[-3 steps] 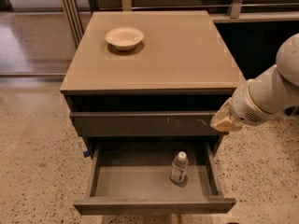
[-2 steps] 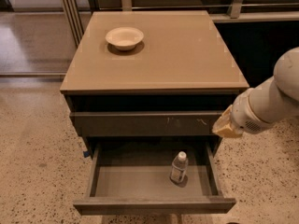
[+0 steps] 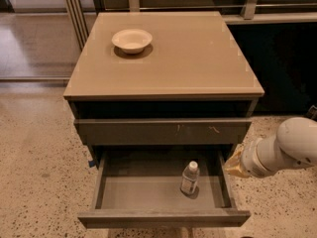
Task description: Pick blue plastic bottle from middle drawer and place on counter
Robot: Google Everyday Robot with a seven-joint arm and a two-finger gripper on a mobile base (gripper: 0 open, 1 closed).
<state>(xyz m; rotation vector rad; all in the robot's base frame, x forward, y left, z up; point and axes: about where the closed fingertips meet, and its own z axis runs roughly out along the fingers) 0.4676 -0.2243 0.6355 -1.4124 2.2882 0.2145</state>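
Note:
The blue plastic bottle (image 3: 189,178), clear with a white cap, stands upright on the grey floor of the open middle drawer (image 3: 158,217), right of centre. The counter (image 3: 188,58) is the tan top of the cabinet above it. My gripper (image 3: 234,165) is at the end of the white arm, just outside the drawer's right wall, to the right of the bottle and about level with it, not touching it. Only its yellowish tip shows.
A cream bowl (image 3: 132,40) sits at the counter's back left. The upper drawer front (image 3: 163,131), with pale scratches, is closed above the open drawer. Speckled floor surrounds the cabinet. A dark panel and rail stand to the right and behind.
My arm has moved down, from beside the upper drawer front to beside the open drawer's right wall. The bottle has not moved.

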